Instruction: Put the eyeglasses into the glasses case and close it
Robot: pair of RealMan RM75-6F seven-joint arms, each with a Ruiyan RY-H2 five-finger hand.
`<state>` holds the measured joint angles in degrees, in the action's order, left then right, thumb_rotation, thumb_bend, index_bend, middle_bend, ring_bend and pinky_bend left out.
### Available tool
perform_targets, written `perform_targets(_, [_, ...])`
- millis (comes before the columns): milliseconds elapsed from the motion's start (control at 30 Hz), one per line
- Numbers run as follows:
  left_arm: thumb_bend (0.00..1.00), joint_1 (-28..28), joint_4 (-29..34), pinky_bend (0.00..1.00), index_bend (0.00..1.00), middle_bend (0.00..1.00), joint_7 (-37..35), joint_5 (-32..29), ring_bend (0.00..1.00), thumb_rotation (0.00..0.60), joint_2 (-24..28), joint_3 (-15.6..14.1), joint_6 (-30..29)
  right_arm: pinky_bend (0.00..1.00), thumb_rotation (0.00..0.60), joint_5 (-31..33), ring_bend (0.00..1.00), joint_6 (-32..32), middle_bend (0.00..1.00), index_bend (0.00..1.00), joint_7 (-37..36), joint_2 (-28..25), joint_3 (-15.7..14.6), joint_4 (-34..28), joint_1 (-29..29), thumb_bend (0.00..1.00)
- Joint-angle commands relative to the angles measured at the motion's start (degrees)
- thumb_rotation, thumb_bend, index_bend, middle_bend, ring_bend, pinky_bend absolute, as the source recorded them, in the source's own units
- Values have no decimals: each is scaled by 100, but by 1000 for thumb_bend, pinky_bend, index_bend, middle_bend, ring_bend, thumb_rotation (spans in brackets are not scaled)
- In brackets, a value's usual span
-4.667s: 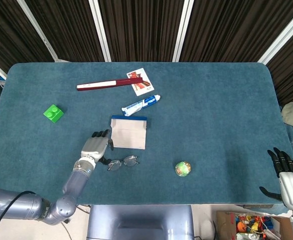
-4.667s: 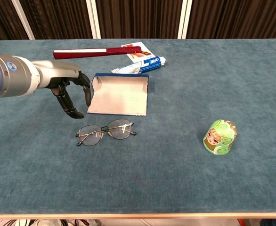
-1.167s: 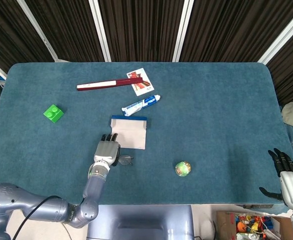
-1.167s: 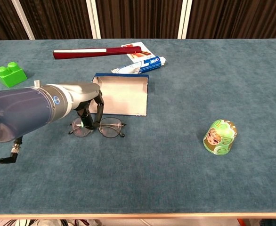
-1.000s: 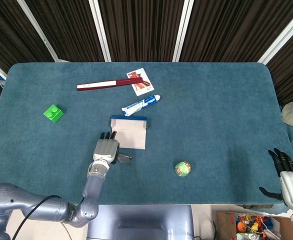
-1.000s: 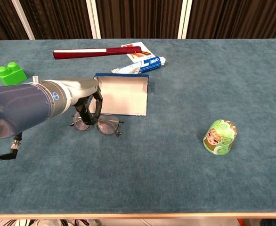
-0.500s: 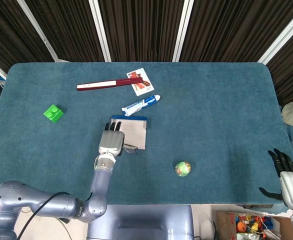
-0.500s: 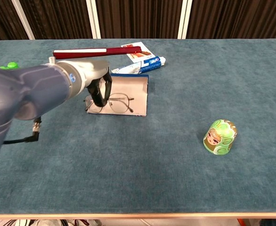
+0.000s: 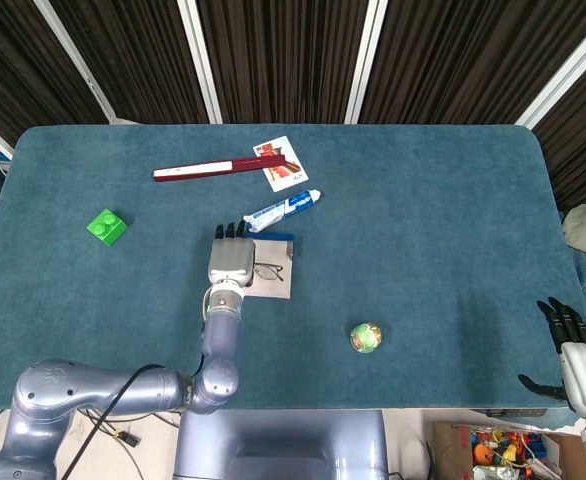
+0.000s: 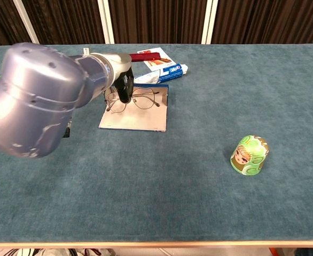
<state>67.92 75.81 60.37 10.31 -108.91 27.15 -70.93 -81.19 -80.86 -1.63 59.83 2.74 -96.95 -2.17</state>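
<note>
Glasses [image 10: 140,99] held over the open case [image 10: 135,114] by the left hand [image 9: 232,264].
The left hand's fingers [image 10: 125,88] pinch the glasses at the frame, holding them above the far half of the case, which lies flat on the blue bench [image 9: 423,230]. Just beyond the case lies a toothpaste tube [image 9: 283,210], then a card [image 9: 286,163] and a red stick [image 9: 218,167]. A green block [image 9: 106,226] sits well to the left, a green cup [image 10: 249,154] to the right. The right hand [image 9: 573,355] hangs off the bench's near right corner, fingers spread, grasping nothing.
</note>
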Motion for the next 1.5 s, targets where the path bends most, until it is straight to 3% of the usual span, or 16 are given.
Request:
perform_targets(33, [433,141,-425,0,590,23,29,14,0,600,-152,52,274,168,600,21,0,23,0,0,-15,-7,6,-4,-8,24])
perform_targets(200, [433,250,-1019,0,591,7,-129,323,0,600,-313,-7,700,168,600,57,0,85,0,0,-63,-29,11,-19,-29,24])
perform_targets(467, [430,303,-1377,0,590,1,-260,420,0,600,-445,22,975,168,600,72,0,120,0,0,-81,-44,10,-25,-42,24])
perform_targets(1233, [424,508,-2675,0,590,0,-216,628,0,600,-1017,79,1199,168,600,104,0,171,0,0,-151,-76,8,-32,-56,24])
perform_targets(1500, [420,555,-3042,0,587,0,-219,675,0,600,-1237,302,1168,168,600,95,0,180,0,0,-159,-83,1,-25,-61,24])
